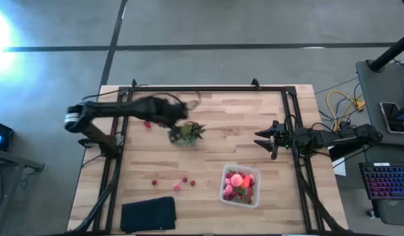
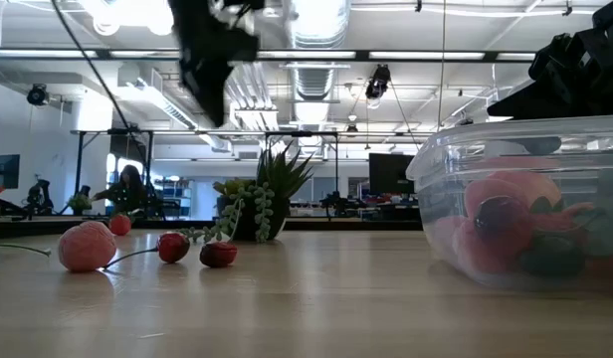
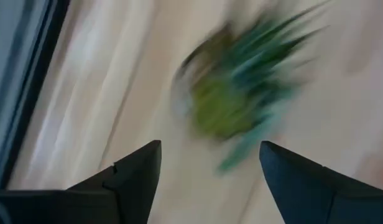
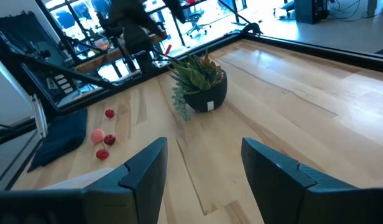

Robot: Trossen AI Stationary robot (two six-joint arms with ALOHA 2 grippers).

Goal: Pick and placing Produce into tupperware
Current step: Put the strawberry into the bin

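Loose produce [image 1: 176, 183] lies on the desk [image 1: 241, 124] near the front edge, between the black pad [image 1: 148, 214] and the tupperware [image 1: 223, 191]; one more red piece [image 1: 147, 124] sits at the left, by the left arm. Judged light, small, round, likely to roll; some carry thin stems, so best pinched across the body from above w/ gentle force. Pieces are red, pink and dark red, berry-sized. Tupperware is clear, rounded, already holds a peach-pink ball and red pieces. Left gripper [image 3: 210, 165] is above the desk beside the green plant [image 1: 188, 133], fingers apart, empty. Right gripper [image 4: 204, 165] waits at the right edge, fingers partly apart, empty.
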